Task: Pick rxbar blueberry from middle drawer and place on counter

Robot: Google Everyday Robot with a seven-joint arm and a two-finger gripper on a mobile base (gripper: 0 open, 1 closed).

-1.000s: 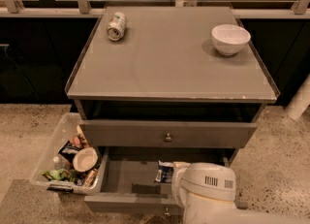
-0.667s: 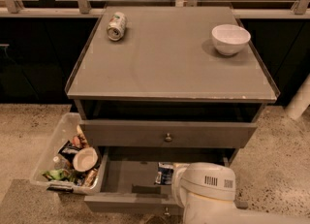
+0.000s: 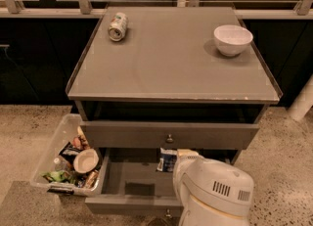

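Note:
The middle drawer is pulled open below the cabinet, its grey floor showing. The rxbar blueberry, a dark blue wrapper with pale print, is held up off the drawer floor at the drawer's back right. My arm's white housing reaches into the drawer from the lower right and covers the bar's right end. The gripper is hidden behind that housing, closed on the bar. The counter is the flat grey top above.
A green-white drink can lies on its side at the counter's back left. A white bowl stands at the back right. A clear plastic bin of snacks sits on the floor left of the drawer. The closed upper drawer front overhangs the open drawer.

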